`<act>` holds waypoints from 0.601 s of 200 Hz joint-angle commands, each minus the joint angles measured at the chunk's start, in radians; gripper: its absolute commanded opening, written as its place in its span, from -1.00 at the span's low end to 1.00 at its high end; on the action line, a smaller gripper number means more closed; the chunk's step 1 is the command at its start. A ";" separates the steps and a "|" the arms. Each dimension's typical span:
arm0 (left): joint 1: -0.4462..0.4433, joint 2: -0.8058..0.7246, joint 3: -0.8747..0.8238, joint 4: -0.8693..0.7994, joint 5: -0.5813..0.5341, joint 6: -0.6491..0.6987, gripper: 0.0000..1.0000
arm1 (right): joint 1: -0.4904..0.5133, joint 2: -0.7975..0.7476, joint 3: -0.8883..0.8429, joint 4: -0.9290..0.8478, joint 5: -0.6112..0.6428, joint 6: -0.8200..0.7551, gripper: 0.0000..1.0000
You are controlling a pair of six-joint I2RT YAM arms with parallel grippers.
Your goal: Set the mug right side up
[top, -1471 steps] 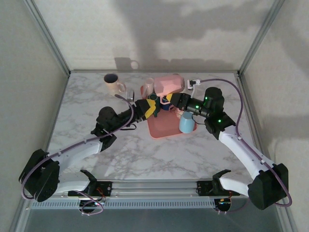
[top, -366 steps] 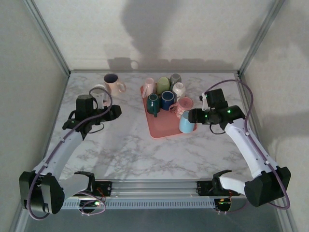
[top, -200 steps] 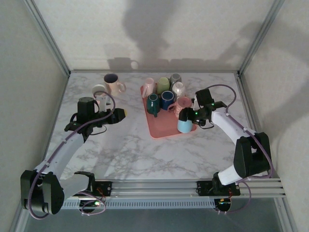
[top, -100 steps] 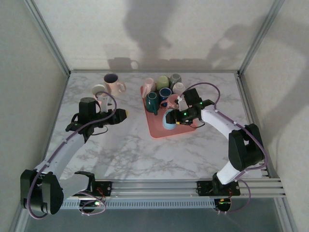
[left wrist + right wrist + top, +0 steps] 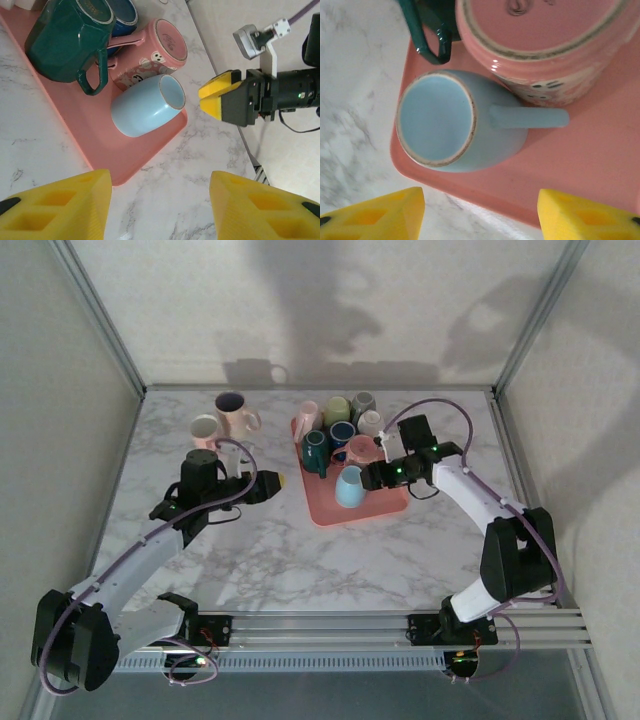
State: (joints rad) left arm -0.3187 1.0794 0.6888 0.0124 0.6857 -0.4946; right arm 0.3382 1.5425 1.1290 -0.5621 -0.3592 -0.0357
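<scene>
On the lower right part of the pink tray (image 5: 322,508), at the middle of the top view, the light blue mug (image 5: 349,486) stands upside down. Its rimmed round end is turned upward and its handle sticks out sideways. The mug rests just inside the tray's lower edge, with a strip of bare pink between it and the lip. Just above it stands a pink mug (image 5: 362,450), also upside down; whether the two touch I cannot tell. A dark green mug (image 5: 316,452) sits to the upper left, its handle close by.

The right gripper hovers just right of the blue mug — its yellow fingers (image 5: 375,215) spread wide, with nothing between them and no contact with the mug. The left gripper (image 5: 272,482) hangs over bare marble left of the tray, jaws likewise parted and empty, clear of the tray's left edge.

Open marble table (image 5: 300,560) spreads across the lower half of the frame — free room all along below the tray. Two upright mugs (image 5: 232,412) stand at the upper left, apart from both arms.
</scene>
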 commanded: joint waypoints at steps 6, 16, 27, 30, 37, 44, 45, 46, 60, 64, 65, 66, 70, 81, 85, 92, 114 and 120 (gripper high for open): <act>-0.010 -0.019 -0.012 0.057 -0.035 -0.029 0.08 | -0.071 0.015 -0.046 0.066 -0.051 -0.287 0.13; -0.010 -0.015 -0.012 0.057 -0.037 -0.026 0.08 | -0.103 0.022 -0.066 0.106 -0.108 -0.358 0.13; -0.009 -0.009 -0.012 0.060 -0.035 -0.027 0.07 | -0.127 0.019 -0.110 0.179 -0.166 -0.426 0.17; -0.010 -0.008 -0.012 0.061 -0.033 -0.027 0.07 | -0.127 0.018 -0.126 0.204 -0.169 -0.453 0.18; -0.010 -0.003 -0.011 0.061 -0.031 -0.026 0.07 | -0.128 0.019 -0.163 0.258 -0.170 -0.532 0.20; -0.010 0.000 -0.010 0.061 -0.028 -0.027 0.07 | -0.129 0.025 -0.195 0.292 -0.182 -0.632 0.23; -0.010 0.001 -0.010 0.061 -0.029 -0.027 0.07 | -0.129 0.026 -0.199 0.296 -0.184 -0.644 0.23; -0.009 0.002 -0.009 0.061 -0.028 -0.027 0.07 | -0.128 0.028 -0.202 0.299 -0.186 -0.662 0.24; -0.010 0.004 -0.011 0.064 -0.022 -0.021 0.07 | -0.128 0.067 -0.203 0.310 -0.194 -0.797 0.28; -0.010 0.004 -0.010 0.064 -0.019 -0.018 0.07 | -0.131 0.082 -0.187 0.301 -0.202 -0.807 0.27; -0.011 0.004 -0.010 0.064 -0.020 -0.019 0.07 | -0.133 0.086 -0.185 0.298 -0.204 -0.809 0.27; -0.010 0.004 -0.010 0.064 -0.019 -0.018 0.07 | -0.133 0.090 -0.178 0.296 -0.206 -0.812 0.27; -0.010 0.004 -0.009 0.064 -0.018 -0.015 0.07 | -0.134 0.105 -0.160 0.278 -0.213 -0.832 0.27; -0.010 0.004 -0.009 0.058 -0.017 -0.003 0.07 | -0.134 0.143 -0.120 0.245 -0.214 -0.893 0.26; -0.011 0.004 -0.007 0.056 -0.016 0.001 0.07 | -0.133 0.156 -0.107 0.235 -0.213 -0.913 0.26; -0.010 0.005 -0.005 0.051 -0.015 0.008 0.07 | -0.133 0.175 -0.089 0.218 -0.208 -0.948 0.27; -0.011 0.007 -0.002 0.038 -0.016 0.019 0.07 | -0.133 0.234 -0.030 0.155 -0.193 -1.015 0.28; -0.011 0.009 0.000 0.036 -0.014 0.022 0.07 | -0.133 0.247 -0.021 0.145 -0.191 -1.030 0.28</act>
State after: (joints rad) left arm -0.3195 1.0817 0.6849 0.0338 0.6647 -0.4976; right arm 0.2054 1.7493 1.0420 -0.3546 -0.5278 -0.9054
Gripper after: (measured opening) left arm 0.536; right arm 0.637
